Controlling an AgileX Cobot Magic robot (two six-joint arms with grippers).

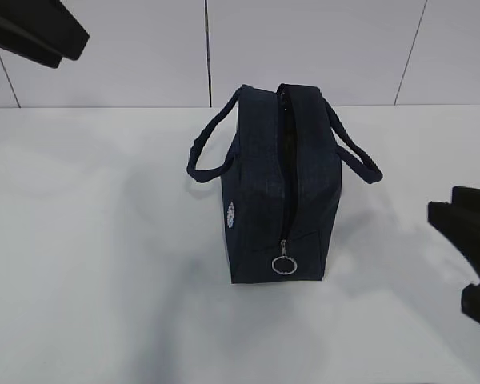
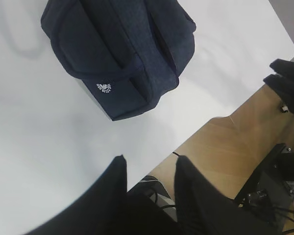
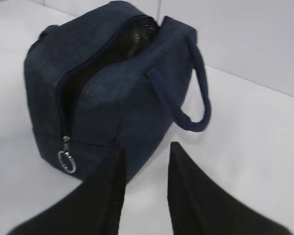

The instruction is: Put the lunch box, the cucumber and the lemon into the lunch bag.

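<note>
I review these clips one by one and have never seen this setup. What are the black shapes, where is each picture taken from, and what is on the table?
This is a two-armed robot. One picture looks at the white table from the front; the other two come from cameras on each wrist. The black prongs low in those views are the left hand and right hand, both open and holding nothing. The only item on the table is a navy lunch bag with loop handles and its top zipper open; the silver ring pull hangs at the near end. No lunch box, cucumber or lemon is visible.
</note>
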